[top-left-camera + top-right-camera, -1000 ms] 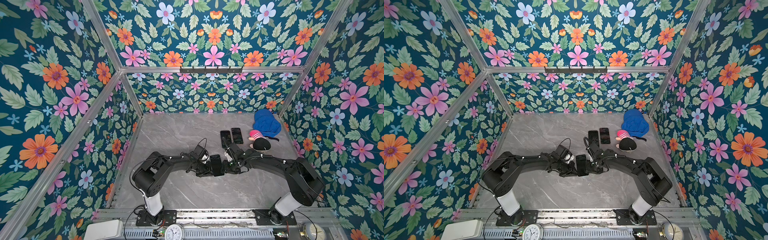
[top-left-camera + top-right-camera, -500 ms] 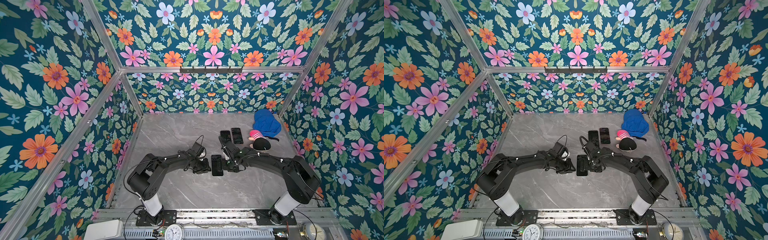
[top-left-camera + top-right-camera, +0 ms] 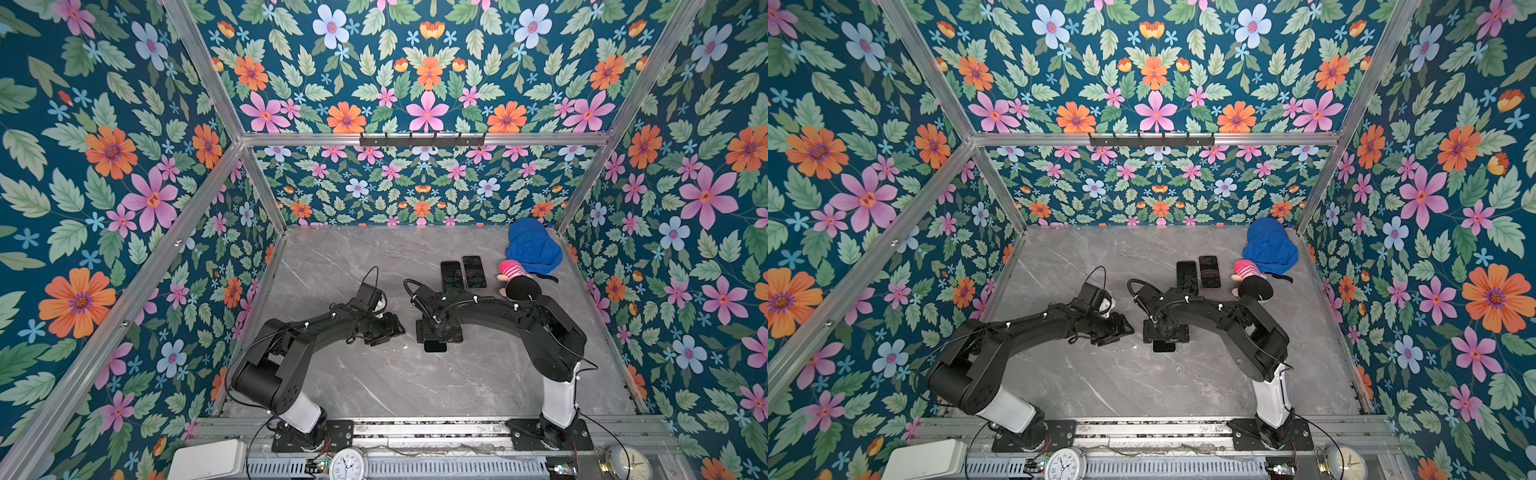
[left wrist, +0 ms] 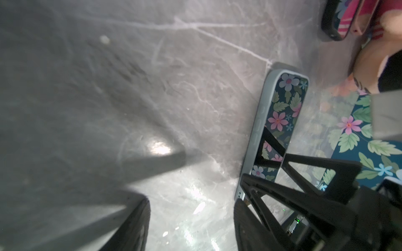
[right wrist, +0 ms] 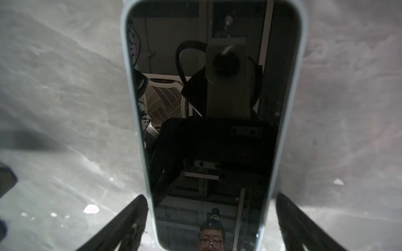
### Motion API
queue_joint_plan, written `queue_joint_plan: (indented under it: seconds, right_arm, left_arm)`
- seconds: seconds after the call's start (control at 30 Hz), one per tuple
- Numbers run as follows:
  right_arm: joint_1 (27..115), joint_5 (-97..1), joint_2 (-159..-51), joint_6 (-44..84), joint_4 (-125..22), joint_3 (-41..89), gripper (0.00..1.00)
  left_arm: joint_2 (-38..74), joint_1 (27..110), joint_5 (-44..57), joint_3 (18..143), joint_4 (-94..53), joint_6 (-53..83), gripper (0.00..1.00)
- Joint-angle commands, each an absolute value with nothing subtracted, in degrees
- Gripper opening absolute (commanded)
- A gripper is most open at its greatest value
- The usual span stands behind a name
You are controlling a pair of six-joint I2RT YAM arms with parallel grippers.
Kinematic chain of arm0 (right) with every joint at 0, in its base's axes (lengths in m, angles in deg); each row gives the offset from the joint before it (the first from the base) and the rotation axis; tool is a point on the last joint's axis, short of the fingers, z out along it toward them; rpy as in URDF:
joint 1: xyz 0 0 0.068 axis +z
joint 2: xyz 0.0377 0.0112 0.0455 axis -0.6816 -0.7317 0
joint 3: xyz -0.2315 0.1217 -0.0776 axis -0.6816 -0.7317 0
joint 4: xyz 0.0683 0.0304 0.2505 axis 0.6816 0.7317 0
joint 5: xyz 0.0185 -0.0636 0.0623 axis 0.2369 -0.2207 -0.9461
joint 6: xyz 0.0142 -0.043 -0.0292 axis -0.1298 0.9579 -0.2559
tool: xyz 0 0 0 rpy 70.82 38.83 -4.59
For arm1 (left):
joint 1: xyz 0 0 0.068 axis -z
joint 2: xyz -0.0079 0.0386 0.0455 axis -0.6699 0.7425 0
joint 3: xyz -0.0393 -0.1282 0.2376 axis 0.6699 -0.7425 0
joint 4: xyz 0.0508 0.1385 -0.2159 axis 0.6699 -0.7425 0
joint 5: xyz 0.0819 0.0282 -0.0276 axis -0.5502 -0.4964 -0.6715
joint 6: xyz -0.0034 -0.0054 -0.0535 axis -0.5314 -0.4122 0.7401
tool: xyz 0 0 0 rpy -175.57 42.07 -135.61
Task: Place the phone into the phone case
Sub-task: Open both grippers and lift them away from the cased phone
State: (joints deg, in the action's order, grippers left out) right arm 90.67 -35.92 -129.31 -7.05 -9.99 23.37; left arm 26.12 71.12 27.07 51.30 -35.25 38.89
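Note:
The phone (image 5: 213,121) lies flat on the grey table with its dark screen up, and the rim of the pale blue phone case (image 5: 289,108) runs all round it. My right gripper (image 5: 212,226) hangs open over its near end, one finger on each side, neither pressing the case. In both top views only the phone's end (image 3: 435,345) (image 3: 1163,345) shows from under that gripper (image 3: 436,338). My left gripper (image 3: 392,328) (image 4: 191,221) is open and empty, a short way left of the phone (image 4: 280,121).
Two more dark phones (image 3: 451,274) (image 3: 473,272) lie side by side behind the right arm. A doll (image 3: 519,286) and a blue cloth (image 3: 533,249) sit at the back right. Floral walls close in the table (image 3: 374,382) on three sides.
Both grippers were closed in on the phone from either side. The left has opened and drawn back to the left. The right has opened and now stands over the phone.

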Motion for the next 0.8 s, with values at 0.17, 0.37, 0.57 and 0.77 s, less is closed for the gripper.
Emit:
queue_joint_plan:
  seconds: [0.17, 0.37, 0.57, 0.77]
  right_arm:
    - [89.66, -31.94, -135.88, -5.44, -2.65, 30.96, 0.71]
    - [83.38, -32.84, -139.41, 2.35, -4.41, 40.36, 0.64]
    - [80.41, -33.34, -146.22, 8.14, -1.6, 54.68, 0.61]
    - [78.86, -34.05, -151.45, 10.04, 0.51, 63.93, 0.61]
  left_arm:
    - [25.96, 70.04, 29.16, 49.67, -33.29, 37.3, 0.63]
    - [27.76, 68.7, 29.76, 50.49, -32.86, 36.26, 0.63]
    - [30.38, 68.12, 30.41, 51.79, -32.19, 36.12, 0.63]
    - [32.25, 67.65, 31.31, 52.2, -31.39, 36.51, 0.63]
